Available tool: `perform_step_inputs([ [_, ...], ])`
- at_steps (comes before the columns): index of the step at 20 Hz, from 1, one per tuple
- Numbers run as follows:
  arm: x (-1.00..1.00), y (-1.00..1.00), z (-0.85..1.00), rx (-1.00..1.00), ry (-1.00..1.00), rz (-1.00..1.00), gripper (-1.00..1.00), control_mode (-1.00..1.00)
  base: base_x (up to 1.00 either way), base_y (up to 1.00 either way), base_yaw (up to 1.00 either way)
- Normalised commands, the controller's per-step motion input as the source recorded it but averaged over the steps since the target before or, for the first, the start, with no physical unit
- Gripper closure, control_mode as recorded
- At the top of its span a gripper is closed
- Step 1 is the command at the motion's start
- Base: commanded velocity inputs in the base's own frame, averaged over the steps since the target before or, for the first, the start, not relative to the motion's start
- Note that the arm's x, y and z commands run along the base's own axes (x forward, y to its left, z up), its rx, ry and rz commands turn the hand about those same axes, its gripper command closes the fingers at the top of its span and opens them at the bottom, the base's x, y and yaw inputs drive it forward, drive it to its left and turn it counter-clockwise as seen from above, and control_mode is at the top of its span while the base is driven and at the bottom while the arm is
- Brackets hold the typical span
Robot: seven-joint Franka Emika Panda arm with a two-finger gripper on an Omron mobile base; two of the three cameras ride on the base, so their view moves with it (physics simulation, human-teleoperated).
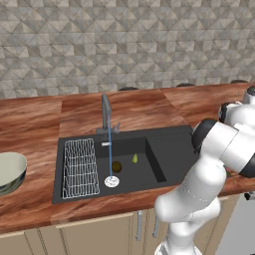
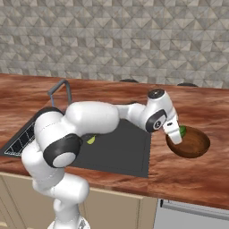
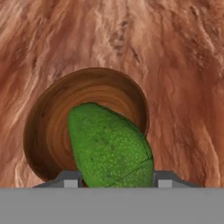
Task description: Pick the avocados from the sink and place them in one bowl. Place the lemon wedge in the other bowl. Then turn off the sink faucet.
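My gripper (image 2: pixel 177 134) hangs over the left rim of the brown wooden bowl (image 2: pixel 193 144), shut on the bright green avocado (image 2: pixel 182 131). In the hand view the green avocado (image 3: pixel 109 148) sits between the fingertips of the gripper (image 3: pixel 113 180), just above the bowl (image 3: pixel 61 113). The dark avocado (image 1: pixel 116 166) and the lemon wedge (image 1: pixel 135 158) lie on the floor of the sink (image 1: pixel 164 149). The pale bowl (image 1: pixel 10 172) stands on the counter at the far left. A thin blue stream of water (image 1: pixel 110 159) runs from the faucet (image 1: pixel 106 112).
A white wire rack (image 1: pixel 79 168) lies in the left part of the basin, beside the round silver drain (image 1: pixel 112 182). The arm's white links reach across the sink toward the right. Wooden counter (image 2: pixel 201 174) surrounds the brown bowl.
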Motion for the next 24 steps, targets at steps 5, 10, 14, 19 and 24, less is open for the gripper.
perform_step_inputs([
  [5,0.01,-0.22,0.02,0.0,0.13,0.0,-1.0,-1.0,0.0,0.0,0.0],
  [10,0.0,0.15,0.3,0.0,0.11,-0.01,-1.0,-1.0,0.0,0.0,0.0],
  [14,0.0,0.37,0.09,0.0,0.13,-0.02,-1.0,-1.0,0.0,0.0,0.0],
  [19,0.0,0.35,0.02,-0.01,0.12,-0.03,-1.0,-1.0,0.0,0.0,0.0],
  [24,-0.31,0.6,0.4,-0.01,0.07,-0.01,-1.0,-1.0,0.0,0.0,0.0],
])
